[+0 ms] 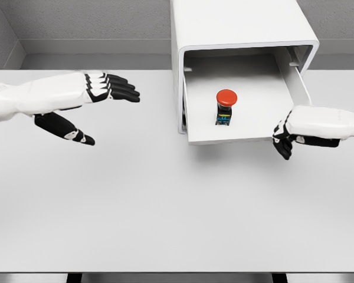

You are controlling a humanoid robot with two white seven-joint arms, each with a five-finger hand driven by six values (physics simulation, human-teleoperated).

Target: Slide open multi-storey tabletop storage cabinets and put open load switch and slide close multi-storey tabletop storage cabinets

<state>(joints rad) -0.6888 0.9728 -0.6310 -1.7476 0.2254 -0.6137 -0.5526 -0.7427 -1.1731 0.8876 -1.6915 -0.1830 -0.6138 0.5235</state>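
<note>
A white tabletop storage cabinet [239, 23] stands at the back of the table, its drawer [200, 127] pulled out toward me. Inside the drawer stands the load switch [225, 107], upright, with a red round cap on a black body. My right hand [285, 140] is at the drawer's front right corner, fingers curled downward beside the front edge; whether it touches the drawer I cannot tell. My left hand [106, 109] hovers over the table far to the left, fingers stretched out flat and thumb apart, holding nothing.
The white table [165, 206] spreads wide in front of the cabinet. Its front edge runs along the bottom of the view. A grey wall stands behind the cabinet.
</note>
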